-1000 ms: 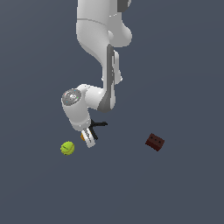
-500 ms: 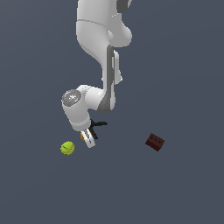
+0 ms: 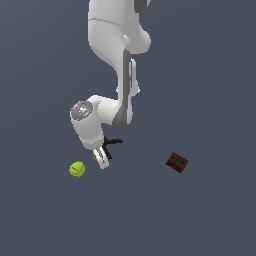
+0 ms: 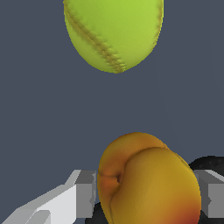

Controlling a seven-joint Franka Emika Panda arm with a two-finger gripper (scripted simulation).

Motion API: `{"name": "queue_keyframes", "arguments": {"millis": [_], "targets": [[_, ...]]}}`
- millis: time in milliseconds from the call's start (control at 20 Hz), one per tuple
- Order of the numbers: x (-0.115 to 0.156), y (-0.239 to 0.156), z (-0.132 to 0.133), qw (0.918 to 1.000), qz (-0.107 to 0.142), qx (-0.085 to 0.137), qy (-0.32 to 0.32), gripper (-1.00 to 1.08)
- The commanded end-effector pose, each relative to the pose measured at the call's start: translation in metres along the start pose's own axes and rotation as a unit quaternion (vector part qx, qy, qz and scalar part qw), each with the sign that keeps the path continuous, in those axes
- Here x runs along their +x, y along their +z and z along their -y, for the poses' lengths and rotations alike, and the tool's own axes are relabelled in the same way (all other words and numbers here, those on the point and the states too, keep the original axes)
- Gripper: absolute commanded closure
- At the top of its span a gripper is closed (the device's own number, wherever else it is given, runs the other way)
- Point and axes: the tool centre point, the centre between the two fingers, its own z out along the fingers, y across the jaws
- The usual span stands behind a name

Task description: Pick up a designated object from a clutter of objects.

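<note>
The round orange-yellow fruit with a reddish patch (image 4: 146,181) sits between the parted end effector (image 4: 146,194) fingers — contact cannot be told; smooth, light, best gripped across its middle.

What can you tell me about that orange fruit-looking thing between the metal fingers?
The orange fruit is a smooth, roundish lump, yellow-orange with a reddish blush low on one side and a crease running to a small dimple, like a peach or apricot. It sits between the fingers of the gripper, one on each side; actual contact is hard to confirm. In the exterior view only a sliver shows beside the gripper.
</note>
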Motion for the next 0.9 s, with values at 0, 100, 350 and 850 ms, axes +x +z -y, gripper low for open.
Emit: {"name": "queue_keyframes", "arguments": {"millis": [0,100,350,850], "targets": [[-0.001,-0.010,0.005,1.0000,-0.001,0.001,0.000,1.08],[-0.002,-0.020,0.010,1.0000,-0.001,0.001,0.000,1.08],[-0.007,-0.055,0.027,1.0000,-0.001,0.000,0.000,1.08],[-0.020,-0.153,0.073,1.0000,-0.001,-0.001,0.001,1.08]]}}
